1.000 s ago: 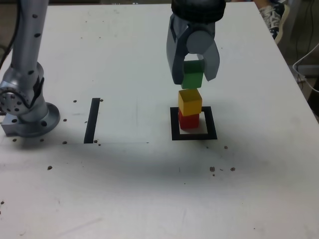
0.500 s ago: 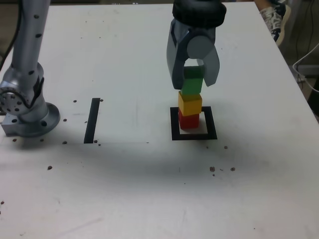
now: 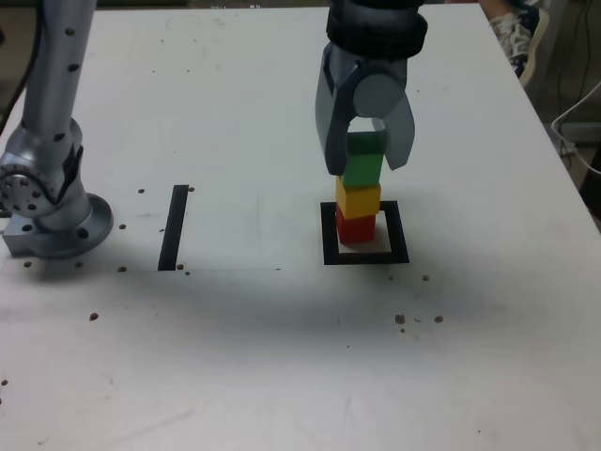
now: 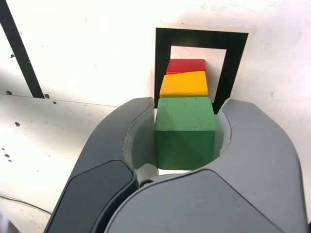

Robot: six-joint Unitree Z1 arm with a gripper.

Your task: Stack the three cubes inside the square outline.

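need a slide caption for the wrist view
Gripper holding a green cube over a yellow cube and red cube inside the black tape square outline.

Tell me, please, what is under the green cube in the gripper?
Directly beneath the green cube sits the yellow cube, on the red cube inside the square outline. The gripper flanks the green cube; their contact faces are hidden.

A black round wrist (image 3: 52,113) carries a gripper (image 3: 364,155) of curved blue-grey fingers (image 3: 331,113).
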